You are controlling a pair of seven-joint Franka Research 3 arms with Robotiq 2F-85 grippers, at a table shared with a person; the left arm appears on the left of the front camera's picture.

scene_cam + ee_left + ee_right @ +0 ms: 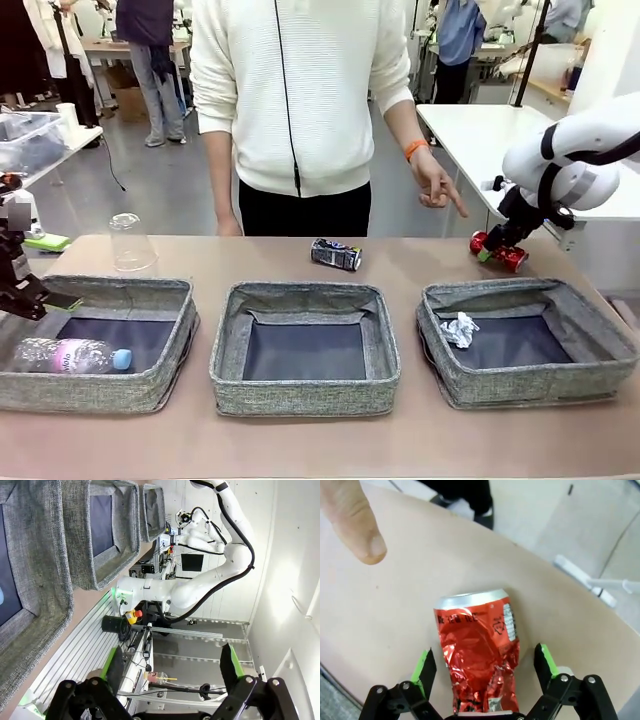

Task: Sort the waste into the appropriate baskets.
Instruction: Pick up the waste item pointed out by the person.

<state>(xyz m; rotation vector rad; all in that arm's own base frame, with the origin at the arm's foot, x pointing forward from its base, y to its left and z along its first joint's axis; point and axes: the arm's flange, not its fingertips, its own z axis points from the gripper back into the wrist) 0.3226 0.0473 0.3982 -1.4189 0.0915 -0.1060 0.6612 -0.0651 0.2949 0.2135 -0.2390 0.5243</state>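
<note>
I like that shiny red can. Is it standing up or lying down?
Lying down. The crushed red can lies on its side on the table, its silver end pointing along the tabletop.

We see the crushed red can [477, 655] lying on the table [380, 615] between our spread right fingers [426, 669], a person's fingertip [360, 525] hovering nearby.

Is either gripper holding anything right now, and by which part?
Nothing is held. The right gripper is open, straddling the crushed red can on the table without touching it. The left gripper is open and empty.
</note>
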